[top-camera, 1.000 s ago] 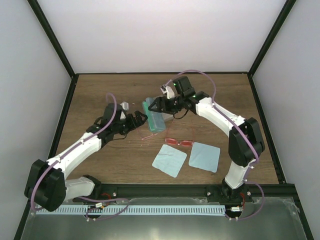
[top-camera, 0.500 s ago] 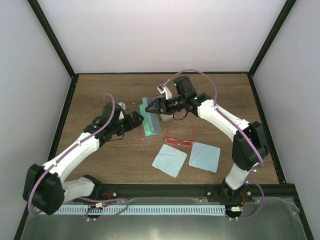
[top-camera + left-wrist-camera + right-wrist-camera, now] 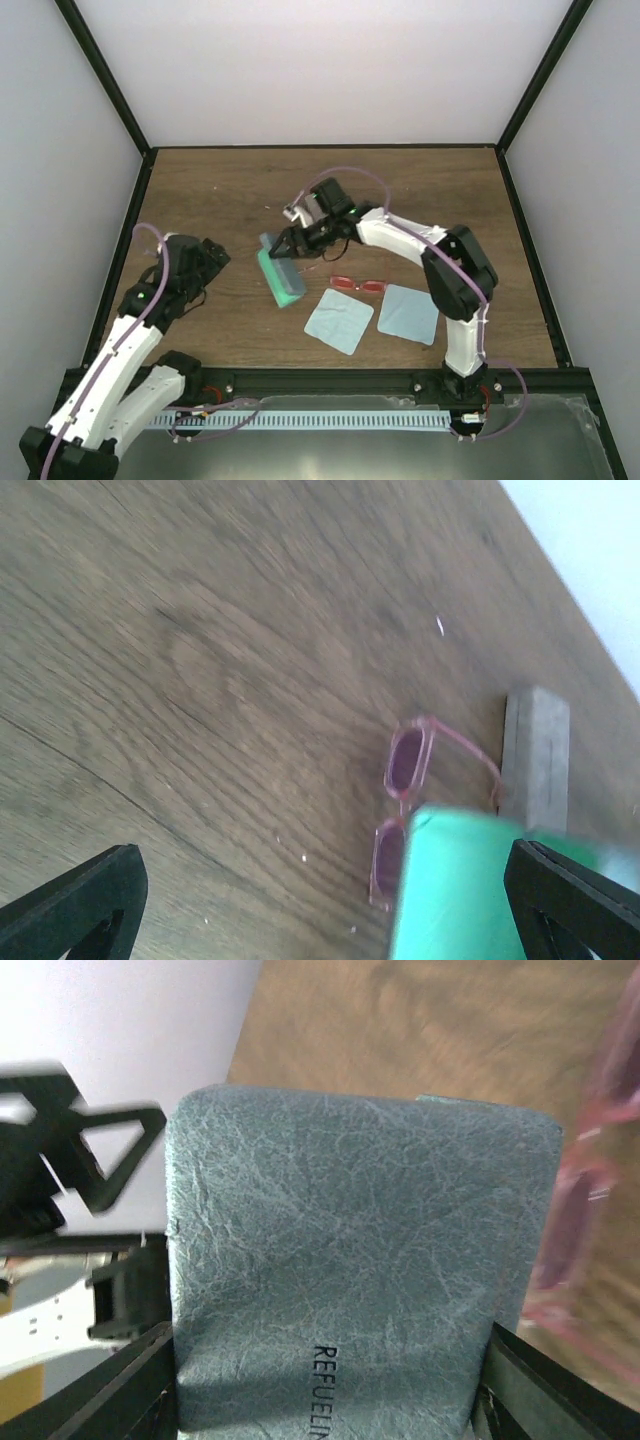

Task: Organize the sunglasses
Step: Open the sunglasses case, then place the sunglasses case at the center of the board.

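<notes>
Two robot arms reach over a brown wooden worktop (image 3: 200,190) enclosed by white walls.

One green case (image 3: 281,276), oblong with a textured cover, is clenched at its far end by the right pincer (image 3: 286,247). The right arm stretches leftward across the middle of the worktop to hold it. In the right wrist view the case (image 3: 350,1260) fills most of the picture, with dark printed lettering near its lower edge and a black finger at each bottom corner. I cannot tell whether the case rests on the wood or hangs just above it.

One pair of red sunglasses (image 3: 358,285) lies flat on the worktop, just right of the case and apart from it. Two light-blue square cloths lie nearer the arm bases. The left cloth (image 3: 338,321) sits below the sunglasses, and the right cloth (image 3: 408,314) is just beside it, a narrow strip of wood between them.

The left pincer (image 3: 207,256) is drawn back at the left side, well apart from the case. Its jaws are spread wide and hold nothing, as the left wrist view (image 3: 320,890) shows. That view also shows one pink-framed pair (image 3: 405,780) lying on the wood, partly covered by the green case, with one small grey block (image 3: 536,750) just beside it. I cannot tell whether this is the red pair or a second one.
</notes>
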Controlling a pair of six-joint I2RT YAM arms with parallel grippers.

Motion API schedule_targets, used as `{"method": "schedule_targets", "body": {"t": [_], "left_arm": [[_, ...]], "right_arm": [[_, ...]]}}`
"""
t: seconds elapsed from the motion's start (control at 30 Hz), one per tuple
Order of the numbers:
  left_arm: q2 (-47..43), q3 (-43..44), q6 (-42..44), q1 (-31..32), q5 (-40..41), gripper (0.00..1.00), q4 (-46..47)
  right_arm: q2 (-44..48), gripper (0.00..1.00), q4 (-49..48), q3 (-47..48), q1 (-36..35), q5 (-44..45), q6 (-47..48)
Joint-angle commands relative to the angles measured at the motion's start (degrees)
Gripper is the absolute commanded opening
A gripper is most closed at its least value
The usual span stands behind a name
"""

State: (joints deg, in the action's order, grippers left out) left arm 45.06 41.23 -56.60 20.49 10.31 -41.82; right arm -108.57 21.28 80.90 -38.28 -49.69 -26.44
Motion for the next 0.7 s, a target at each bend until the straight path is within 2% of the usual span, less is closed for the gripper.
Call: {"method": "schedule_targets", "body": {"t": [0.0, 0.17, 0.5, 0.67], "left_arm": [[-2.11, 0.17, -4.57, -3.33, 5.58, 1.00, -3.36], [3.03, 2.71, -0.82, -4.76, 3.41, 1.00, -5.19], [0.44, 0.52, -0.12, -4.89, 0.90, 1.00, -5.65], [1.51, 1.20, 3.87, -4.91, -3.19, 1.00, -3.64]], "right_arm": [[-3.44, 0.66, -2.69, 3.78, -6.22, -6.84, 0.71], [-9.94, 0.66, -1.87, 8.56, -9.64, -8.33, 2.37], [-22.89, 0.71, -0.97, 17.52, -11.38, -8.32, 5.05], [-25.76, 0.85, 2.12, 21.50, -11.38, -5.94, 6.92]]}}
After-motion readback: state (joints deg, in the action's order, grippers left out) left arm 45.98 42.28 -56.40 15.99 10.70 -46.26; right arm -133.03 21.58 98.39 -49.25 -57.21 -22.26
